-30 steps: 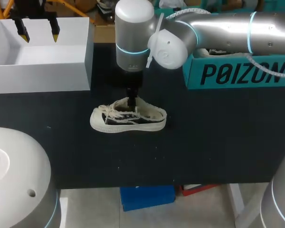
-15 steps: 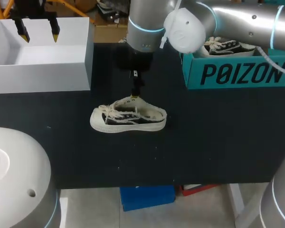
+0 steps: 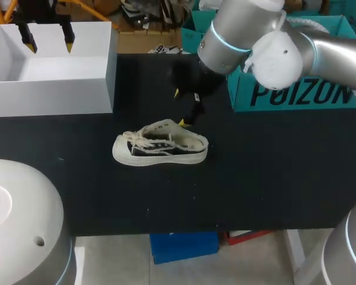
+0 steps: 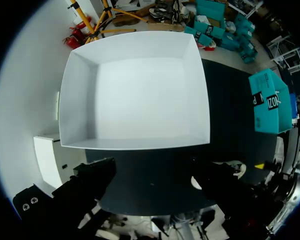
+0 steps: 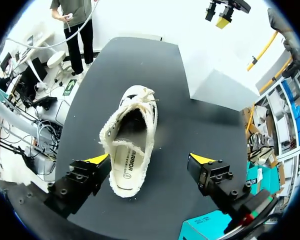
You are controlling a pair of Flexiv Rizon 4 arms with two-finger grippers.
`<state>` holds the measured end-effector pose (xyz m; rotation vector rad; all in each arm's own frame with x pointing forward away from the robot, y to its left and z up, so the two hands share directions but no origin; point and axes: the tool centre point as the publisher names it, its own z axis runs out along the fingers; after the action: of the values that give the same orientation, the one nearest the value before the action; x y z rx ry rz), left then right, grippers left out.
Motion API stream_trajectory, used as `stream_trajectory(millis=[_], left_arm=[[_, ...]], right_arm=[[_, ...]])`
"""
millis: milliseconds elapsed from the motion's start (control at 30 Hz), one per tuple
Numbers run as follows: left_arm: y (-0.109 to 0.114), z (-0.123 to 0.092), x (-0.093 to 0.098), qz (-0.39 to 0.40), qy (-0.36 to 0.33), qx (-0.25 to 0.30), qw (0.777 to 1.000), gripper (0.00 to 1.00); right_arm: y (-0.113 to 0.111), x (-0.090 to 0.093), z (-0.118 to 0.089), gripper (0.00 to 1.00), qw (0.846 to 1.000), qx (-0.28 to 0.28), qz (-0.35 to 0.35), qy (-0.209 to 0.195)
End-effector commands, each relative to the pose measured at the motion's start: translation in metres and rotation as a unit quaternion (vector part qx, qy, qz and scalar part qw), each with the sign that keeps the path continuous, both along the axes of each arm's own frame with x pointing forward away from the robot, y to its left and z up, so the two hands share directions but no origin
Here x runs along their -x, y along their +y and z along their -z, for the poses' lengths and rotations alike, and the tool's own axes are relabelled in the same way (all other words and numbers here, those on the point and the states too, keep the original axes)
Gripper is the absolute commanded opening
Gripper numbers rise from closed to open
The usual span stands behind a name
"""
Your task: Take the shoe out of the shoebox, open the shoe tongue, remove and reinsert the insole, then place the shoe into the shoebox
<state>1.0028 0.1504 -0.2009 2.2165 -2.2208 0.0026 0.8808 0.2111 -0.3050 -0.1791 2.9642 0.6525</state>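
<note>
Our right fingers (image 5: 97,160), spread and empty, hang over the shoe (image 5: 130,145), heel nearest, long axis running straight ahead; our left fingers (image 4: 94,174), likewise spread, are well apart.

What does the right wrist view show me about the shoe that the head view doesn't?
Only the right wrist view looks down into the shoe: the insole lies inside it. Only the head view shows the shoe's black side and the inside of the white box. Both show the shoe upright on the black table, the open right gripper close to it, holding nothing, and the left gripper over the white box.
</note>
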Motion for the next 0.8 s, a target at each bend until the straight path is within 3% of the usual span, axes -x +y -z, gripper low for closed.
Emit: stream_trajectory(millis=[33,600,667,800], left_arm=[[0.0,-0.001,0.001,-0.001,0.001,-0.001,1.0,1.0],[0.0,-0.001,0.001,-0.001,0.001,-0.001,1.0,1.0],[0.0,-0.001,0.001,-0.001,0.001,-0.001,1.0,1.0],[0.0,-0.001,0.001,-0.001,0.001,-0.001,1.0,1.0]], right_arm=[[-0.013,0.006,0.001,1.0,0.99,-0.143,-0.012,-0.002],[-0.014,0.006,0.001,1.0,0.989,-0.15,-0.014,-0.001],[-0.009,0.01,0.004,1.0,0.98,-0.198,-0.002,0.001],[-0.002,0.014,0.013,1.0,0.978,-0.211,0.005,0.004]])
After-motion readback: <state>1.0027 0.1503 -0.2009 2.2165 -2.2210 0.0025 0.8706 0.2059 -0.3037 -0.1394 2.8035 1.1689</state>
